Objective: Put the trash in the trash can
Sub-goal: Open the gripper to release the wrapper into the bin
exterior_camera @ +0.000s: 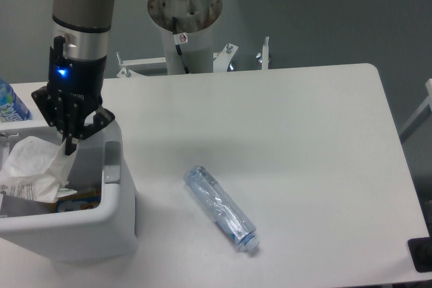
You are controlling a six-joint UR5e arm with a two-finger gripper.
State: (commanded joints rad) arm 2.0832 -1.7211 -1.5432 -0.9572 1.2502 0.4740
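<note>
My gripper (69,144) hangs over the back of the white trash can (101,231) at the left of the table, its fingers pinched shut on a corner of the crumpled white wrapper (32,172). The wrapper droops from the fingertips into the can and spreads over its left side. The other piece of trash, a crushed clear bluish bottle (221,208), lies on the table to the right of the can, cap end toward the front edge, well apart from the gripper.
An upright bottle with a blue label (9,102) stands at the far left edge behind the can. Some coloured packaging (81,199) shows inside the can. The arm's base column (183,28) rises behind the table.
</note>
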